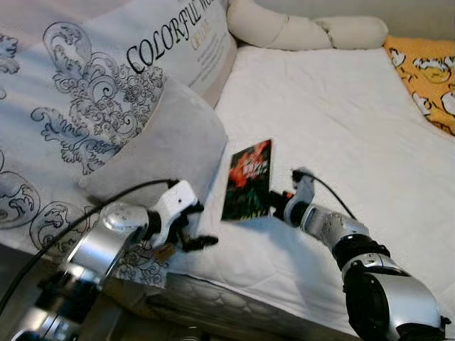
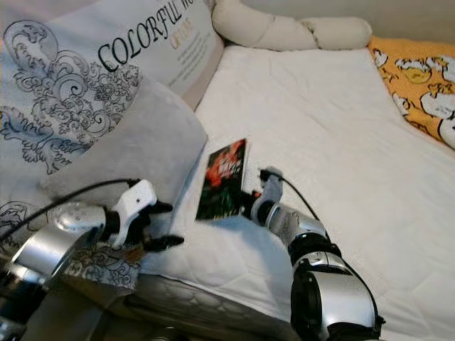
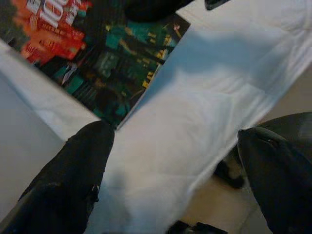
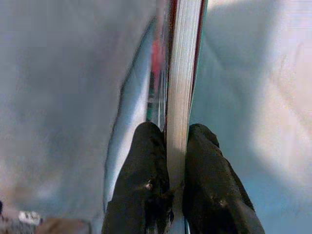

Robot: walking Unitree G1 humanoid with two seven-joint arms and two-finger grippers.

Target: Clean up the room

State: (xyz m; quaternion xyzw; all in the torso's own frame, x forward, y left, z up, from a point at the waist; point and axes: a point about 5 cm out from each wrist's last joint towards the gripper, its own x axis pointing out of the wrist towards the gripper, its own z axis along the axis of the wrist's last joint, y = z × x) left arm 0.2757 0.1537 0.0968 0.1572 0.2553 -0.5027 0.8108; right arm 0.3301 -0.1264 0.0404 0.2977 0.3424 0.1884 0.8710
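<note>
Holding a book (image 1: 247, 180) upright on the bed's white sheet (image 1: 341, 121), the right gripper (image 1: 279, 202) has its two fingers (image 4: 146, 185) pinched flat against the two covers at the book's right edge; the dark cover with red lettering faces the camera. Left gripper (image 1: 190, 226) hovers just beside the book, on the pillow side, at the mattress edge (image 1: 234, 302), fingers spread wide and gripping nothing; its wrist view looks down on the cover with a bare sheet between the fingertips.

Left of the book, near its left edge: grey pillow (image 1: 167, 142). Behind that, a large printed cushion (image 1: 121, 64) with scrollwork and "COLORFUL" lettering. Farther off from the book, at the head of the bed, a cream knotted bolster (image 1: 306, 30); well apart to the far right, an orange patterned cloth (image 1: 426, 71).

Step in hand, as judged: book lifted off the bed, grip secured, not yet carried away. Next move calls for raising it clear of sheet and pillow, then taking it to wherever books belong; no such spot is visible. Risk: pinch near one edge could let the book pivot or splay open.
</note>
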